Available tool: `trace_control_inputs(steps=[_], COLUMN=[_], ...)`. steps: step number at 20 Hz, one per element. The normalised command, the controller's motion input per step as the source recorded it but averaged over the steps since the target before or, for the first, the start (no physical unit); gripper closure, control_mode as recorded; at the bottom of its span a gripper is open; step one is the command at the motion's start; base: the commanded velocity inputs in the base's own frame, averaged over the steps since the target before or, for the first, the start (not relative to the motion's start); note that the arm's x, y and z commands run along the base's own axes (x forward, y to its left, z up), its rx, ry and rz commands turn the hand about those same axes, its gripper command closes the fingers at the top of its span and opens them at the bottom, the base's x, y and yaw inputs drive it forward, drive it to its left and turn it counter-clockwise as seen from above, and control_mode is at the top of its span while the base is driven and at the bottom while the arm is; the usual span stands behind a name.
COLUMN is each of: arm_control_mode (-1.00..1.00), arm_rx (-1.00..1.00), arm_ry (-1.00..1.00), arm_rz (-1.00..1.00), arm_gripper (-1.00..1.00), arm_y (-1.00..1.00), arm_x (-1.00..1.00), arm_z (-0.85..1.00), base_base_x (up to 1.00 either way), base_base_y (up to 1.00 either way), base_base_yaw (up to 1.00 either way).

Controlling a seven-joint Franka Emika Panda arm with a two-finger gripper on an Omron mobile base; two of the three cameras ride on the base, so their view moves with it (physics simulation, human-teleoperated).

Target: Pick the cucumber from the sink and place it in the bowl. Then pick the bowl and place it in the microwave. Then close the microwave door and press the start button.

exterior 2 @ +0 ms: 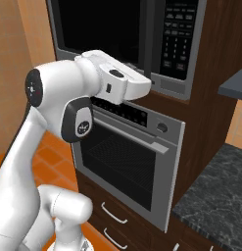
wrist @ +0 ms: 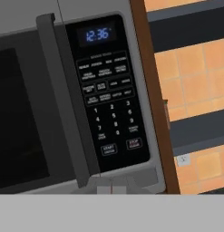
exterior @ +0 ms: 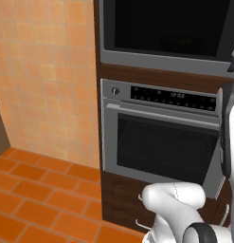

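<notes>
The microwave (exterior 2: 142,39) is built into a brown cabinet column, and its dark-glass door (exterior: 166,26) lies flush with the grey front. The hand view looks close at its control panel (wrist: 109,95): a blue clock reads 12:36, the start button (wrist: 109,149) is low on the panel, and the door's grey handle bar (wrist: 63,99) is to the left. My gripper (wrist: 112,187) points at the panel's lower edge; only faint pale tips show, so its state is unclear. Cucumber, bowl and sink are out of view.
A steel oven (exterior: 161,142) with a window and control strip sits directly under the microwave. A dark stone counter (exterior 2: 215,196) juts out at the right. Drawers (exterior 2: 112,213) lie below the oven, and an orange tile floor (exterior: 38,190) spreads to the left.
</notes>
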Motion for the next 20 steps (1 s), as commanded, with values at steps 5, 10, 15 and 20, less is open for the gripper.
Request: trace_control_inputs(steps=[5, 10, 15, 20], arm_control_mode=[-1.0, -1.0, -1.0, -1.0], arm_rx=[0.02, 0.04, 0.0, 0.01], arm_ry=[0.0, 0.0, 0.0, 0.0], arm_rz=[0.0, 0.0, 0.0, 0.0], arm_gripper=[1.0, 1.0, 1.0, 1.0], arm_y=[-0.16, -0.23, 0.0, -0.03], arm_x=[0.12, 0.04, 0.18, 0.28], arm_z=[0.0, -0.01, -0.08, -0.1], base_base_x=[0.0, 0.0, 0.0, 0.0], base_base_y=[0.0, 0.0, 0.0, 0.0], base_base_yaw=[0.0, 0.0, 0.0, 0.0])
